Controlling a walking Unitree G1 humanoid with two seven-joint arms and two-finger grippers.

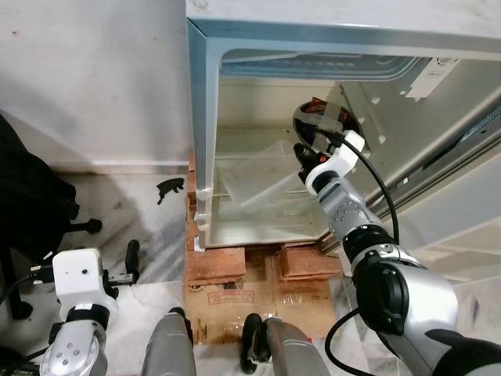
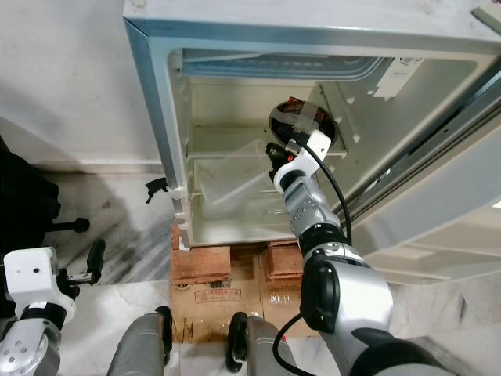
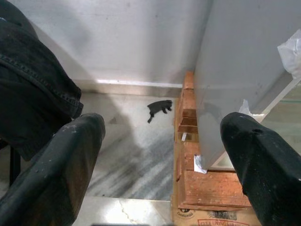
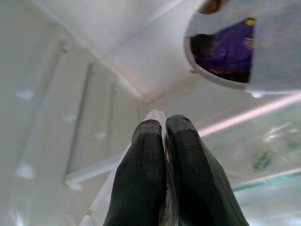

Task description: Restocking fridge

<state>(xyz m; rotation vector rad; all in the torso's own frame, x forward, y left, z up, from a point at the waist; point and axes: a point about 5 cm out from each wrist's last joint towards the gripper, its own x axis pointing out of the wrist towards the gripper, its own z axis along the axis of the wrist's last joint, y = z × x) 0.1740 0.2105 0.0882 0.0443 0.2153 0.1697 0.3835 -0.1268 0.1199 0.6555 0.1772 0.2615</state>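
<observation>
One dark round container [image 1: 319,125] sat inside the open fridge [image 1: 258,188], beside the right hand [image 4: 164,155], fingers pinched together, while the left hand [image 3: 164,160] hung spread wide above marble floor [image 3: 136,155] beside bricks [image 1: 223,262].

Cardboard [image 1: 235,301] print, seemingly illegible
</observation>
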